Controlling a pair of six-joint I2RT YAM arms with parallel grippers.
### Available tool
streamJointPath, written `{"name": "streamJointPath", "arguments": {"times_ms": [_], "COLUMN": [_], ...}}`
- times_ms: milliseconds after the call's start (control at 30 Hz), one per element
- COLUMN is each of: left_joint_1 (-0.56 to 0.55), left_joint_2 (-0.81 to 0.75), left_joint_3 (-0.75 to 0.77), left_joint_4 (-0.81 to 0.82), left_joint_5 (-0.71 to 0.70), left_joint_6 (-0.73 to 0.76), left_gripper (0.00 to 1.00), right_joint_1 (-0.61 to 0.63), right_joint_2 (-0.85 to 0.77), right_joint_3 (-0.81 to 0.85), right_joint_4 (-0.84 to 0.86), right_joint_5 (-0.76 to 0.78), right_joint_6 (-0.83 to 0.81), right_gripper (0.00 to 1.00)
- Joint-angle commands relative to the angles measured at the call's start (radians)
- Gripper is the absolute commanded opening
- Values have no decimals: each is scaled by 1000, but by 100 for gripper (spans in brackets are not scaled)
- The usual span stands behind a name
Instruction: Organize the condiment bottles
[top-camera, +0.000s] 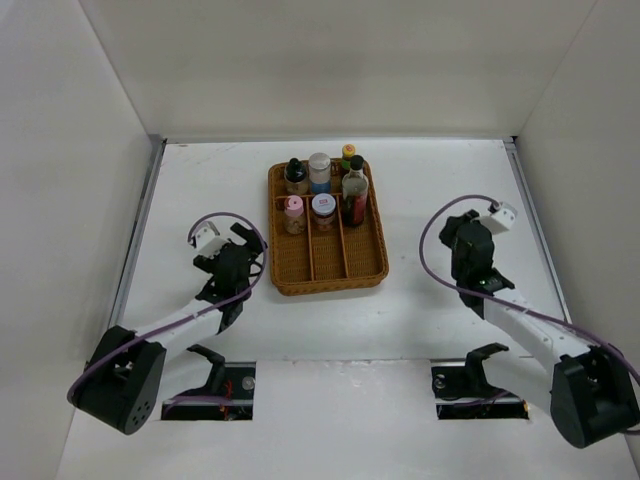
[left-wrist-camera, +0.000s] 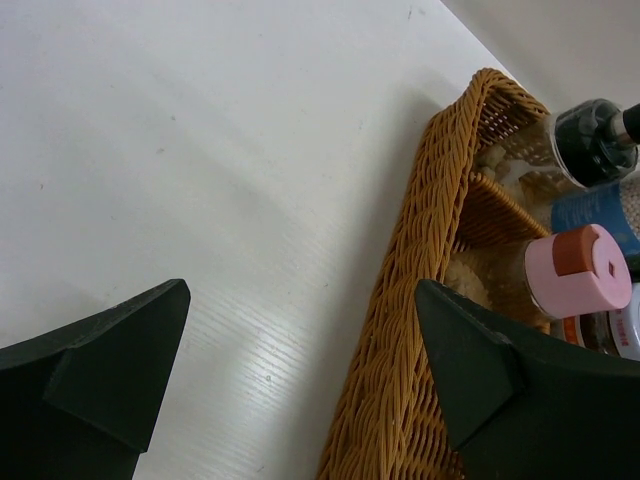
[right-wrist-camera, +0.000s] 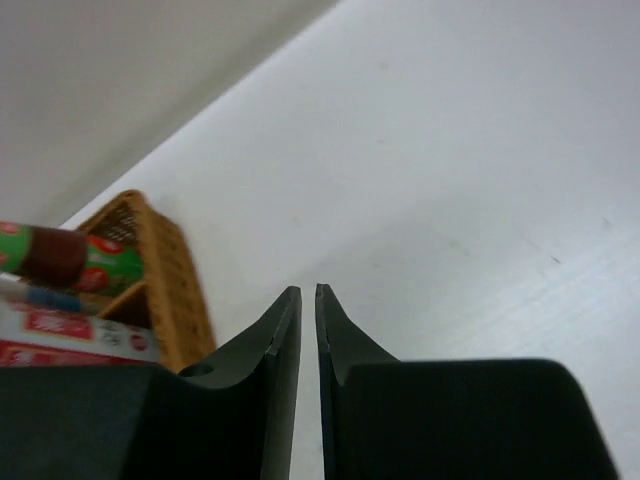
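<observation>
Six condiment bottles stand in the wicker tray (top-camera: 330, 272): black-capped (top-camera: 295, 172), white-capped (top-camera: 319, 168), yellow-capped green (top-camera: 348, 153), tall clear black-capped (top-camera: 354, 190), pink-capped (top-camera: 294, 212) and the short red-labelled-lid jar (top-camera: 323, 209). My left gripper (top-camera: 248, 242) is open and empty, low beside the tray's left rim. In the left wrist view the gripper (left-wrist-camera: 302, 290) spans that rim (left-wrist-camera: 420, 230), with the pink-capped bottle (left-wrist-camera: 575, 272) and the black cap (left-wrist-camera: 592, 140) beyond it. My right gripper (top-camera: 452, 224) is shut and empty, right of the tray; it also shows in the right wrist view (right-wrist-camera: 308, 290).
The tray's near compartments hold three of the bottles. White walls close in the table on the left, back and right. In the right wrist view the tray's corner (right-wrist-camera: 170, 270) and the green bottle's label (right-wrist-camera: 115, 265) show at the left.
</observation>
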Motion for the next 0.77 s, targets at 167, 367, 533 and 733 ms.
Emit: {"name": "streamJointPath", "arguments": {"times_ms": [167, 367, 533, 733], "left_joint_1": [31, 31, 23, 29], "left_joint_2": [-5, 17, 1, -3], "left_joint_3": [56, 100, 116, 157], "left_joint_4": [-49, -102, -130, -194], "left_joint_5": [2, 21, 25, 24], "left_joint_6": [-27, -27, -27, -24], "left_gripper": [100, 100, 100, 100], "right_joint_1": [-91, -80, -80, -80], "right_joint_2": [-78, -15, 3, 18], "right_joint_3": [-136, -177, -183, -179], "right_joint_4": [34, 167, 194, 203], "right_joint_5": [-66, -131, -158, -181], "right_joint_6": [238, 242, 256, 262], "right_gripper": [31, 67, 79, 80]}}
